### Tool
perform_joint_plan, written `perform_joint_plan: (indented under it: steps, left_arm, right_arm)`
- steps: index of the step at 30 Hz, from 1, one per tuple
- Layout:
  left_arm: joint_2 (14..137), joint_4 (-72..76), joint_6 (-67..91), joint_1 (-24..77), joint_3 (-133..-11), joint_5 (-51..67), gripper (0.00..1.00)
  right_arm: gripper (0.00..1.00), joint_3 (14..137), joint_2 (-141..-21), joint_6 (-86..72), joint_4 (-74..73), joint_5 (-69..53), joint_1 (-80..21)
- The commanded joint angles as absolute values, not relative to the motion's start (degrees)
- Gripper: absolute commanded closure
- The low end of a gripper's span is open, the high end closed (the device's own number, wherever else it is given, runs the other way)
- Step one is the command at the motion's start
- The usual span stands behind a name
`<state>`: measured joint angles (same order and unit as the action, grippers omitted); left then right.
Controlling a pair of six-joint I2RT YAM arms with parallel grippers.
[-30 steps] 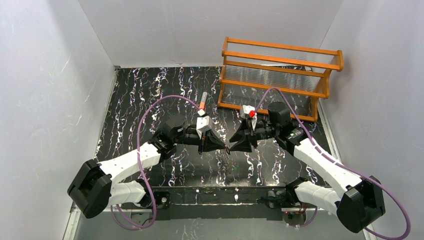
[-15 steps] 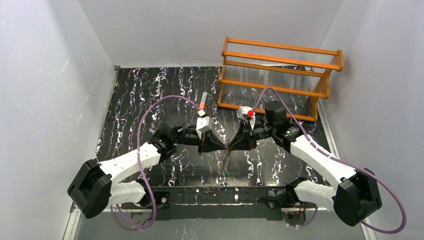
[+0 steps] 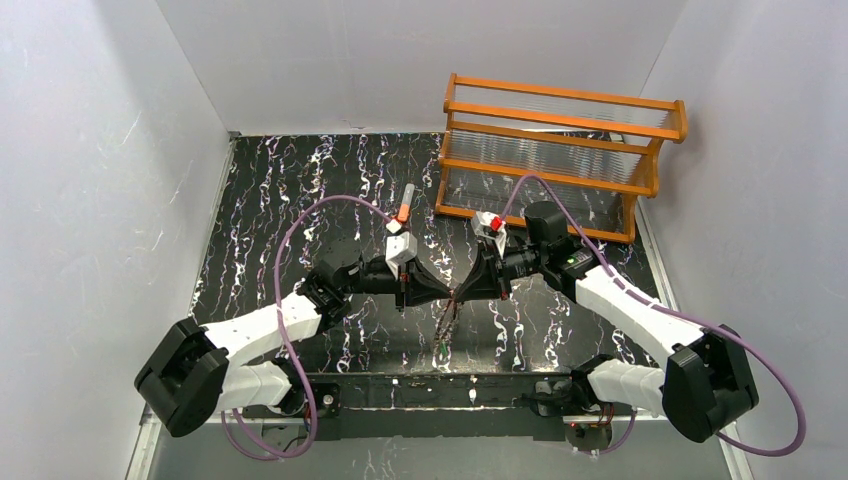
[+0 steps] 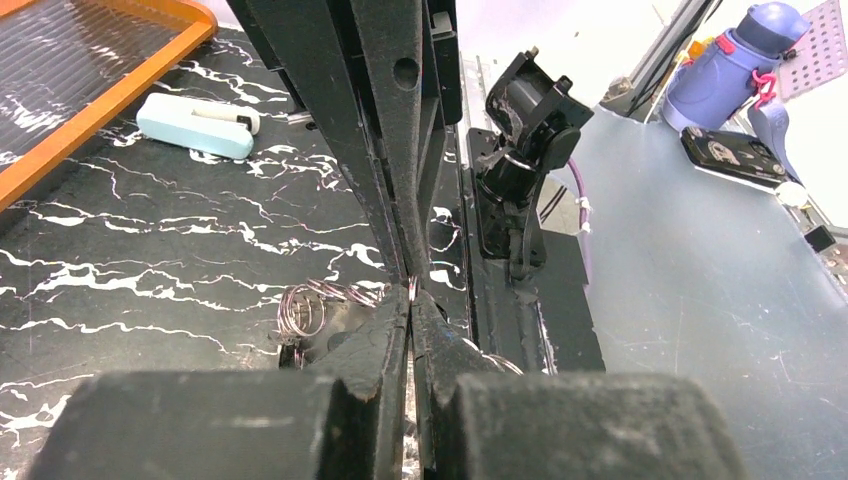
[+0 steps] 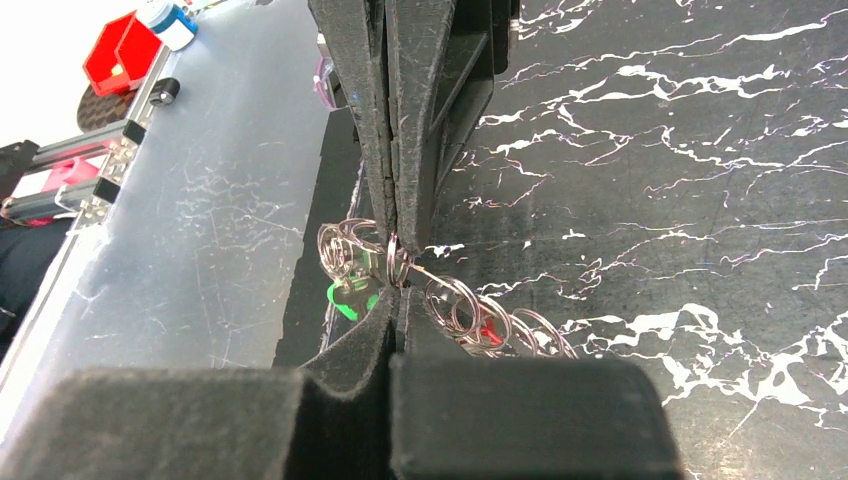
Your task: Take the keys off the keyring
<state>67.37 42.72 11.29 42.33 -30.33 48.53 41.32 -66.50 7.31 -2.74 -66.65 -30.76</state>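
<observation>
- Right gripper (image 5: 397,305) was pinched shut on a loop of the keyring (image 5: 447,297). The left gripper (image 5: 400,235) was clamped on the same bunch of wire loops, tip to tip with it.
- The keyring sat right between the two sets of tips, with its tail trailing away below them. Whether that tail touched the table (image 5: 700,150), I could not tell.
- The green key (image 5: 345,298) dangled well below the tips. The red key (image 5: 488,335) sat further along the loops on the other side.
- Risk one, by my reading: both grips were on thin round wire, so a pull apart could slip a loop free and drop the lot.
- Risk two: the tips had hold of loops, not a key, so tugging might only tangle them.
- Risk three: with the tips so close, a twist could knock finger against finger.
- Writing: none was readable on the arms, keys or keyring.
</observation>
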Motion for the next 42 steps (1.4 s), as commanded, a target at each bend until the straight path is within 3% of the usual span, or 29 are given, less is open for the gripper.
perform_joint_plan:
  steps: [1,10,11,13,17,19,30,39,42]
  left_arm:
    - [65.4,53.4,15.4,42.6,-28.9,45.8,1.00]
    - [66.4,63.0,19.1,45.3,-24.5,39.8,1.00]
    - [66.3,63.4,19.2,45.2,-24.3,39.2,1.00]
    - [66.2,64.0,19.4,45.2,-23.8,38.8,1.00]
    - [66.1,64.7,19.6,45.3,-23.2,38.6,1.00]
    - [66.0,64.8,19.6,45.3,-23.0,38.6,1.00]
    - [66.0,65.9,20.4,45.3,-23.2,39.3,1.00]
    - [66.5,67.7,21.7,45.2,-23.3,39.6,1.00]
    - [66.7,68.2,22.4,45.3,-23.3,39.3,1.00]
  right_arm:
    - [0.99,40.1,-66.8,3.7,1.4,-67.6,-31.4]
    - [0.95,35.7,-65.3,-4.5,12.7,-61.2,-32.9]
    - [0.92,35.5,-64.6,-4.5,12.7,-60.0,-32.9]
    - [0.75,34.9,-63.0,-4.4,12.7,-57.7,-32.9]
    - [0.57,33.7,-59.4,-3.6,12.8,-56.2,-32.9]
    - [0.53,33.1,-58.4,-3.2,13.2,-56.3,-32.9]
    - [0.51,30.2,-58.5,-7.7,24.5,-59.3,-33.0]
    - [0.62,29.4,-59.4,-9.7,29.7,-58.8,-33.2]
    - [0.72,29.3,-59.7,-10.1,30.6,-58.8,-33.2]
